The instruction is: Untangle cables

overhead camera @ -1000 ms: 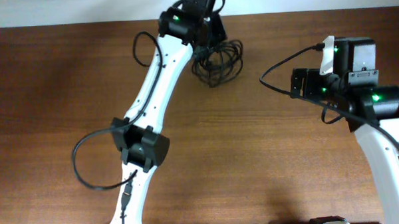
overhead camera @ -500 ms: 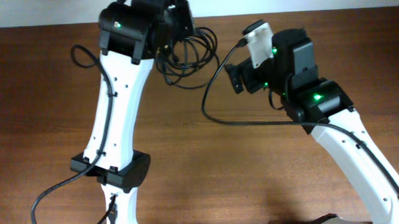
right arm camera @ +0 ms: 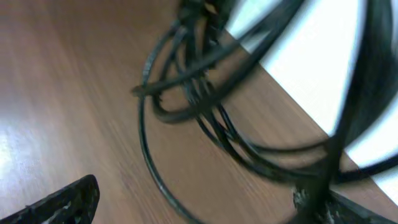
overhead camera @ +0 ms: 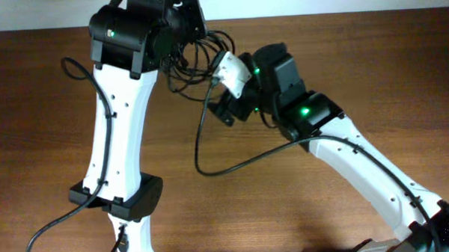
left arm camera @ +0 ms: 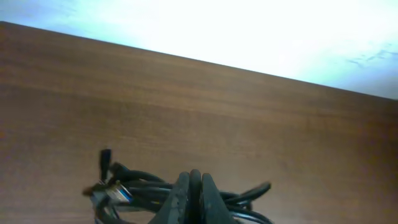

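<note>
The cables (overhead camera: 201,58) are a tangled black bundle near the table's far edge, hanging just right of my left wrist. In the left wrist view my left gripper (left arm camera: 194,188) is shut on a strand of the cables (left arm camera: 140,186), and a plug end (left arm camera: 106,158) sticks up at the left. My right gripper (overhead camera: 220,98) is just below and right of the bundle. Its jaws are wide open in the right wrist view (right arm camera: 199,208), with one fingertip (right arm camera: 65,200) at the lower left. The cables (right arm camera: 199,106) loop ahead of it, and one thin strand curves down between the fingers.
The wooden table (overhead camera: 342,77) ends at a white wall along the far edge (overhead camera: 355,13). The right arm's own thick wire (overhead camera: 211,160) loops over the table centre. The left arm (overhead camera: 120,130) stands along the left side with its wire (overhead camera: 74,70) bulging out.
The left gripper has carried the bundle leftward along the far edge. The right arm has swung in from the right side to just beside the bundle, jaws still wide open.
</note>
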`<state>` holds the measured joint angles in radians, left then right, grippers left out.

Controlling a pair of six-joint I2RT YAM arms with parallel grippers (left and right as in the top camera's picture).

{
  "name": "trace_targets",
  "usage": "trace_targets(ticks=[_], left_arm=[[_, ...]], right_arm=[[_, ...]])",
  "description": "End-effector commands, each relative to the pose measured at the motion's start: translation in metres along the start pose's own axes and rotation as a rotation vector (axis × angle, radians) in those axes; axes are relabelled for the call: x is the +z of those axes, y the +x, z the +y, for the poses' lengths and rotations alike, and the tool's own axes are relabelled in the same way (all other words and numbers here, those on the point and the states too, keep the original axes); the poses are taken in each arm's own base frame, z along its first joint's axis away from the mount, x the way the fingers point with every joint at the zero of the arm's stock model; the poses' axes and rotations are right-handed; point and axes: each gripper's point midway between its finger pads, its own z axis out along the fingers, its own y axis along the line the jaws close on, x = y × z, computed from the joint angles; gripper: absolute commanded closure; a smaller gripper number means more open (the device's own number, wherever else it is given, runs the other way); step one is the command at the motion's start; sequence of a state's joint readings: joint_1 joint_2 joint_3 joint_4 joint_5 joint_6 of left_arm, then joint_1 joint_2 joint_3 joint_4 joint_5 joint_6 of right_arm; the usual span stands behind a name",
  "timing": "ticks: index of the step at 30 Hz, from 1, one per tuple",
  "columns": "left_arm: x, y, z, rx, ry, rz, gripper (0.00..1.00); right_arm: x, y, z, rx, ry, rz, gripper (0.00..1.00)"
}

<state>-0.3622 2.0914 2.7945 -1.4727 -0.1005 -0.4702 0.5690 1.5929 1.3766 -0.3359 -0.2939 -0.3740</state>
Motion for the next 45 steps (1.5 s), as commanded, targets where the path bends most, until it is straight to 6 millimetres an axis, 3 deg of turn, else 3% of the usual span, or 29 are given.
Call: trace_targets(ticks=[1,5,6,7,8,11,14,16,18,20,23,25,28,32,37,38,39,42,45], left_arm=[[-0.023,-0.006,-0.003,0.012,0.035,-0.033,1.00],[-0.034,-0.005,-0.012,0.021,0.085,-0.037,1.00],[-0.039,-0.006,-0.012,0.021,0.088,-0.047,1.00],[-0.041,-0.007,-0.011,0.020,0.090,-0.051,1.00],[-0.044,-0.007,-0.011,0.022,0.092,-0.055,1.00],[-0.047,-0.008,-0.011,0.026,0.090,-0.062,1.00],[-0.049,-0.010,-0.006,0.021,0.082,-0.068,1.00],[-0.049,-0.016,0.010,-0.005,0.054,-0.073,1.00],[-0.048,-0.024,0.041,-0.051,-0.002,-0.073,1.00],[-0.048,-0.030,0.063,-0.086,-0.041,-0.082,1.00],[-0.051,-0.039,0.110,-0.158,-0.122,-0.089,1.00],[-0.053,-0.039,0.125,-0.183,-0.151,-0.086,1.00],[-0.054,-0.040,0.137,-0.188,-0.172,-0.085,1.00],[-0.055,-0.041,0.138,-0.184,-0.174,-0.089,1.00],[-0.055,-0.041,0.138,-0.180,-0.174,-0.089,1.00],[-0.055,-0.041,0.139,-0.173,-0.177,-0.087,1.00],[-0.055,-0.041,0.139,-0.173,-0.177,-0.087,1.00],[-0.054,-0.041,0.137,-0.173,-0.170,-0.085,1.00],[-0.054,-0.040,0.133,-0.167,-0.160,-0.081,1.00]], right_arm=[[0.003,-0.013,0.015,-0.028,-0.025,-0.026,0.01],[0.002,-0.008,-0.006,-0.030,0.098,0.010,0.01],[0.002,-0.007,-0.010,-0.030,0.121,0.016,0.35],[0.002,-0.007,-0.010,-0.029,0.122,0.018,0.89],[0.001,-0.007,-0.011,-0.018,0.125,0.019,0.96],[0.000,-0.003,-0.020,-0.017,0.176,0.037,0.96],[-0.013,0.011,-0.055,0.031,0.283,0.076,0.96],[-0.028,0.020,-0.083,0.120,0.343,0.077,0.96],[-0.064,0.040,-0.135,0.257,0.462,0.073,0.96],[-0.086,0.056,-0.162,0.297,0.531,0.087,0.96],[-0.154,0.104,-0.230,0.571,0.745,0.064,0.96],[-0.189,0.130,-0.257,0.667,0.842,0.054,0.96],[-0.275,0.190,-0.298,0.859,1.064,0.030,0.96],[-0.340,0.231,-0.309,0.998,1.129,-0.037,0.96],[-0.407,0.263,-0.315,1.044,1.292,-0.062,0.96],[-0.436,0.278,-0.315,1.102,1.389,-0.091,0.96],[-0.447,0.283,-0.313,1.128,1.403,-0.117,0.96],[-0.460,0.290,-0.308,1.152,1.367,-0.151,0.96],[-0.433,0.274,-0.314,1.118,1.308,-0.144,0.96]])
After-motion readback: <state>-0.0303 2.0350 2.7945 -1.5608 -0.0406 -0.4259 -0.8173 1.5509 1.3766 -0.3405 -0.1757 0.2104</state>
